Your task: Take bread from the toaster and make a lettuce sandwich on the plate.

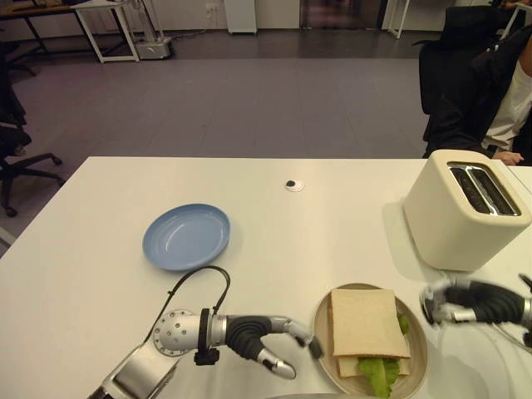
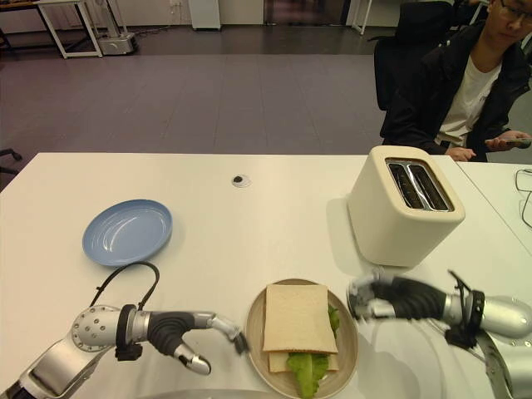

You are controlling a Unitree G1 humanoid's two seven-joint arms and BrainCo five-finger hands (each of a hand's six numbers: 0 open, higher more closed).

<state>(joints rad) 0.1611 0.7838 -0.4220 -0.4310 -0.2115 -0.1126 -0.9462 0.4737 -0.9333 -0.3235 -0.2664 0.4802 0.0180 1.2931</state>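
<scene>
Left hand (image 1: 258,337) low over the white table (image 1: 83,249), just left of the round beige plate (image 1: 322,328); fingers (image 1: 278,364) loosely spread and released, grasping nothing, the foremost tip right at the plate's left rim, touching or not impossible to tell; black cable loop (image 1: 204,278) arching over the wrist behind it. Right hand (image 2: 382,299) low, just right of the same plate and in front of the toaster; blurred, so released or clenched cannot be told. On the plate, between the two hands, the sandwich (image 2: 299,324): square slice of white bread (image 1: 366,320) on top, green lettuce leaf (image 1: 378,376) poking out at the near edge and the right side, second bread slice (image 1: 346,366) showing beneath. Further out, cream-coloured two-slot toaster (image 1: 453,220) upright at the table's right, behind the plate, near it but not touching; slots dark. To the left, shallow round blue plate (image 1: 187,235) on the table, well apart from the sandwich; small round black-and-white disc (image 1: 293,184) at the table's far middle.
</scene>
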